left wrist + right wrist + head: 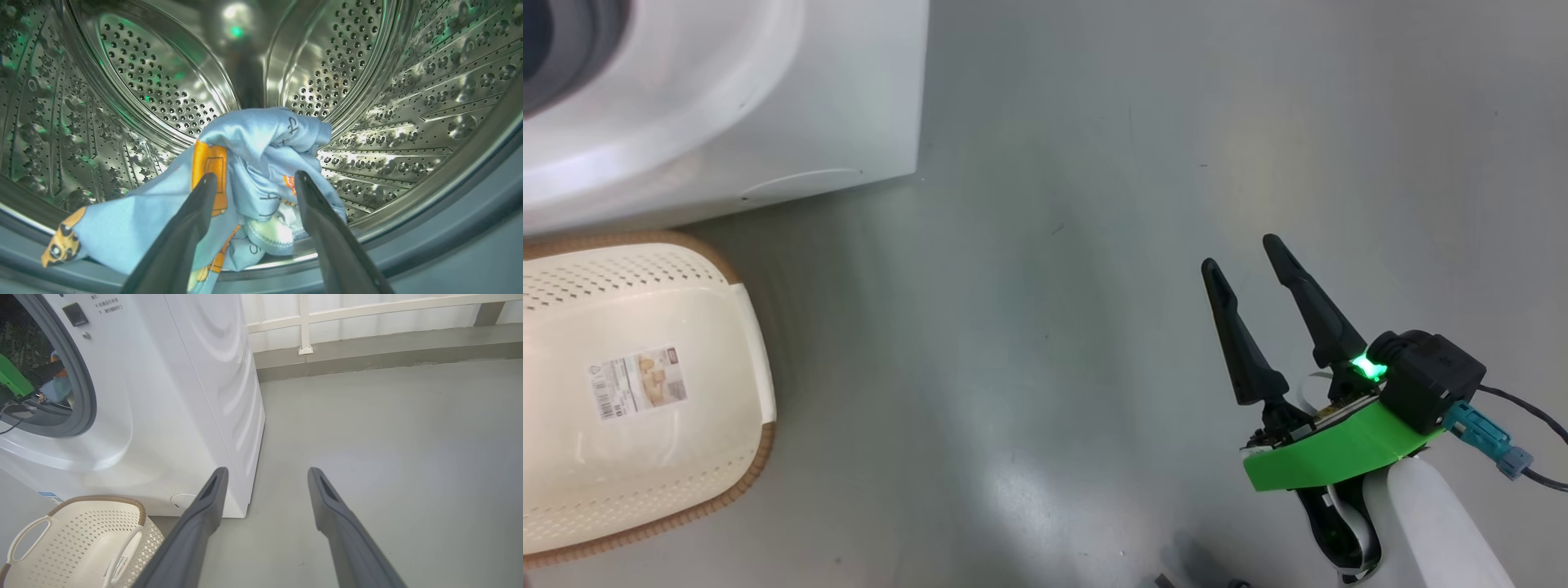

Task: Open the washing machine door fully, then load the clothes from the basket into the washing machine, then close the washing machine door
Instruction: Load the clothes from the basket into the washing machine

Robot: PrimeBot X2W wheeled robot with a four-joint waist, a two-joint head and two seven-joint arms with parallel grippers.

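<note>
The left gripper reaches into the washing machine's steel drum, its two dark fingers set well apart and clamping nothing. A bunched light blue garment with orange-brown bear print sits in the middle of the left wrist frame, between and beyond the fingertips. Whether it touches them cannot be told. One flap of the garment trails to the lower left, over the drum's front lip and onto the grey gasket. The perforated drum wall curves up on every side of the cloth, with open steel at upper left and upper right.

The right gripper hangs at the lower right of the head frame, its fingers also spread and holding nothing. Bare grey floor lies all around it.

The white washing machine fills the upper left corner of the head frame, its front corner edge well apart from the right gripper. The cream perforated basket stands at the lower left, just beside the machine's base. A paper label shows on its bottom. In the right wrist frame, a white rail runs along the wall at the top.
</note>
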